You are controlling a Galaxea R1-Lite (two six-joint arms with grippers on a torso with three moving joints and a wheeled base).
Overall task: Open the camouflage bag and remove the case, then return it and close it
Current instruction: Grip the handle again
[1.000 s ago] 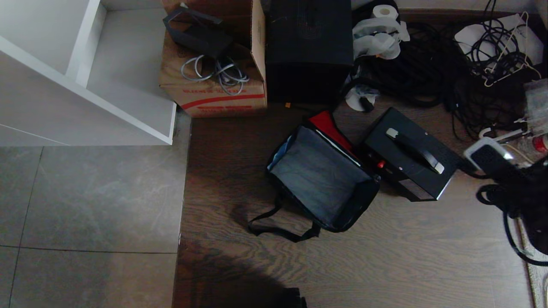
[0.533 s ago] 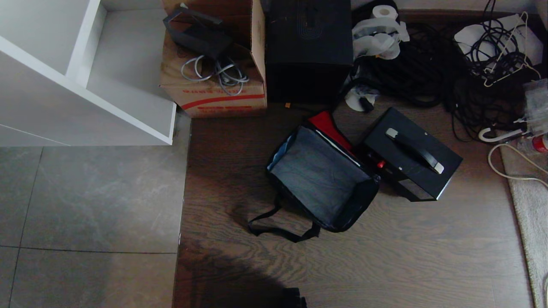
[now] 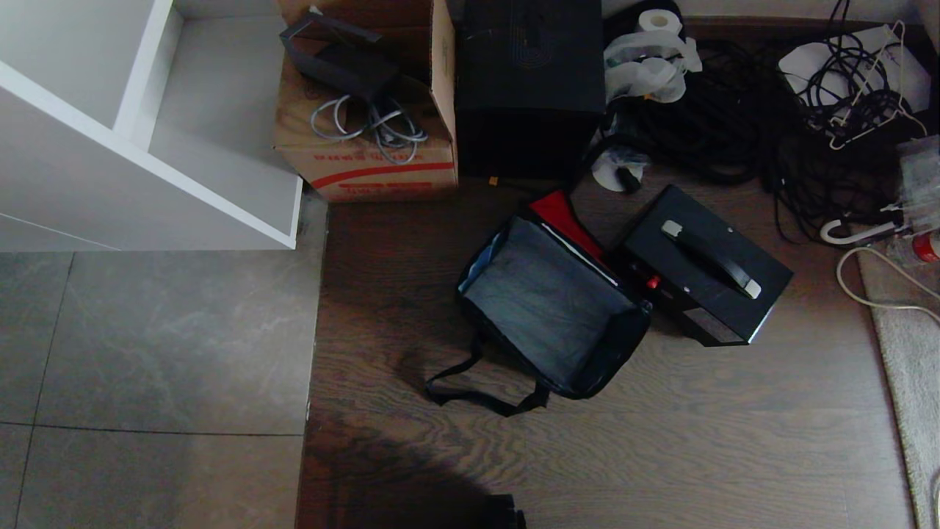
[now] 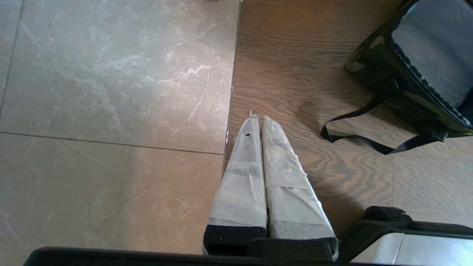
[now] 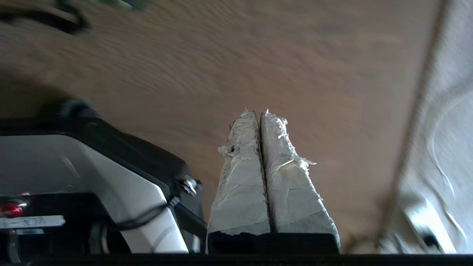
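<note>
1. At ten o'clock in the head view stands a white shelving unit [image 3: 147,139] with open compartments, over grey stone floor tiles [image 3: 147,338] that fill the eight o'clock side.
2. The left gripper [image 4: 257,120], wrapped in pale tape, shows only in the left wrist view. Its two fingers are pressed together, clenched on nothing, and they hang over the seam where the tiles meet the brown wood-grain floor [image 3: 661,441].
3. At eleven o'clock sits a brown cardboard carton [image 3: 367,158] with red printing, holding pale coiled cables and a dark angular object.
4. At twelve o'clock, just beside the carton, stands a tall plain black box [image 3: 529,81] without a handle.
5. Near the middle of the head view lies the camouflage bag [image 3: 551,308], a boxy soft bag with black trim. It is open, its grey lining is bare, and its red inner lid panel is folded back toward one o'clock. Its black shoulder strap [image 3: 477,393] loops on the wood floor toward six o'clock.
6. At three o'clock of the bag, just beside it, stands the case [image 3: 701,264], a black rigid rectangular box with a flat black handle on pale metal mounts and a small red spot on its side. It is outside the bag, on the wood floor.
7. At one to two o'clock lie a white paper roll [image 3: 653,51] and a tangle of black cables [image 3: 771,117].
8. The right gripper [image 5: 258,112], also wrapped in pale tape, appears only in the right wrist view, clenched with nothing between its fingers, above bare wood floor next to a pale rug.
</note>
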